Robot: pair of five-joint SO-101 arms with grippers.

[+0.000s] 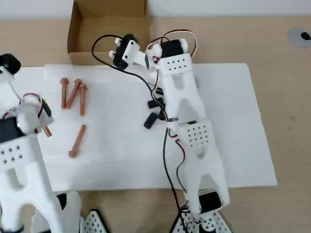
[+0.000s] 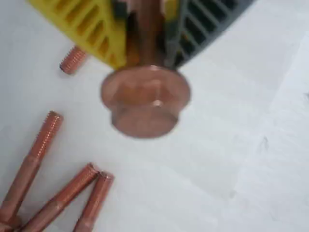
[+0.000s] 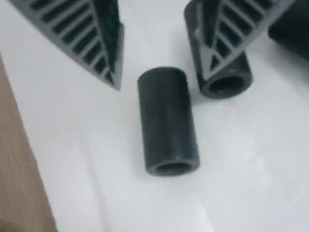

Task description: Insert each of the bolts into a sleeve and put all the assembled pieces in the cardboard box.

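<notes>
My left gripper, with one yellow and one dark finger, is shut on a copper bolt whose flanged head hangs toward the white mat. In the high view this gripper sits at the mat's left edge. Three loose bolts lie close together on the mat, and a fourth bolt lies nearer the front. My right gripper stands open just above a black sleeve that lies on its side. A second sleeve lies beside one dark finger. Sleeves show by the right arm.
The open cardboard box stands at the back, beyond the white mat. Black and red cables trail along the right arm over the mat's middle. Bare wooden table borders the mat near the right gripper.
</notes>
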